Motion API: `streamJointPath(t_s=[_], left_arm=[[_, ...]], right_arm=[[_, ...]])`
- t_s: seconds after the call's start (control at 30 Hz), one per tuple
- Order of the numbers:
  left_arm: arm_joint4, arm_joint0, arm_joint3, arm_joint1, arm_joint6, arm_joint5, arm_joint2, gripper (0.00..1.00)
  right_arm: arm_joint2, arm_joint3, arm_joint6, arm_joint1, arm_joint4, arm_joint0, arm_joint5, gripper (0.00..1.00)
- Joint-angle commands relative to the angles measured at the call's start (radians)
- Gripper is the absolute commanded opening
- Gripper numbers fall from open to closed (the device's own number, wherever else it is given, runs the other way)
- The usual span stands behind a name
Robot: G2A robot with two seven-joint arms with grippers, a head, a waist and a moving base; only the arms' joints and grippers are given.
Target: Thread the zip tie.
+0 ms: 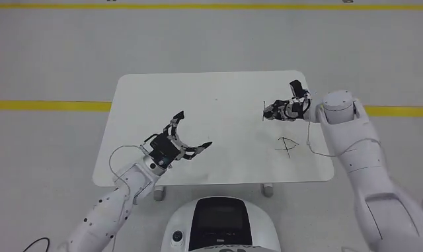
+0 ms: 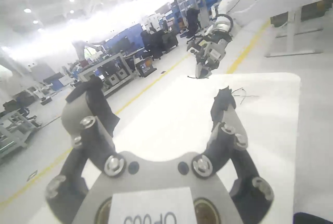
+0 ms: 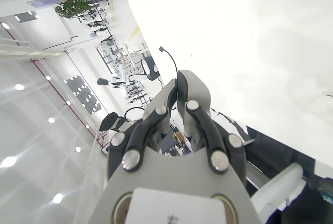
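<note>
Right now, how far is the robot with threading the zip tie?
Done: the right gripper is shut on one zip tie, held over the table. In hand: that tie curves free, no loop showing. Left: the threading itself; the left gripper is open and empty, apart from it. Some spare ties lie on the table.

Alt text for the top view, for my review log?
The right gripper is shut on a thin black zip tie above the right side of the white table. The left gripper hangs open over the near left part; loose ties lie on the right side.
</note>
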Motion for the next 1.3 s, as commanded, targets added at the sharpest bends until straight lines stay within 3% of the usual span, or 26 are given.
streamJointPath(t_s=[0.0, 0.3, 0.43, 0.53, 0.7, 0.77, 1.23, 1.27], left_arm=[[0.0, 0.001, 0.001, 0.0, 0.002, 0.004, 0.0, 1.0], [0.0, -0.008, -0.008, -0.001, -0.011, -0.008, 0.013, 1.0], [0.0, -0.079, -0.01, 0.026, -0.059, -0.016, 0.078, 1.0], [0.0, -0.143, -0.015, 0.058, -0.087, 0.014, 0.156, 1.0], [0.0, -0.26, -0.03, 0.105, -0.13, 0.079, 0.325, 1.0], [0.0, -0.295, -0.037, 0.112, -0.141, 0.108, 0.389, 1.0], [0.0, -0.301, -0.037, 0.112, -0.145, 0.112, 0.399, 1.0], [0.0, -0.318, -0.043, 0.113, -0.173, 0.113, 0.405, 1.0]], right_arm=[[0.001, -0.002, -0.001, 0.0, 0.0, -0.002, 0.0, 0.0], [0.001, -0.009, -0.035, -0.001, 0.015, -0.004, 0.0, 0.0], [-0.017, 0.019, -0.024, -0.003, 0.03, 0.022, 0.0, 0.0], [-0.051, 0.05, -0.026, -0.01, 0.029, 0.057, 0.0, 0.0], [-0.112, 0.088, -0.046, -0.03, 0.059, 0.101, 0.0, 0.0], [-0.132, 0.105, -0.064, -0.04, 0.076, 0.12, 0.0, 0.0], [-0.146, 0.1, -0.071, -0.045, 0.088, 0.124, -0.002, 0.0], [-0.149, 0.086, -0.084, -0.045, 0.089, 0.114, -0.001, 0.0]])
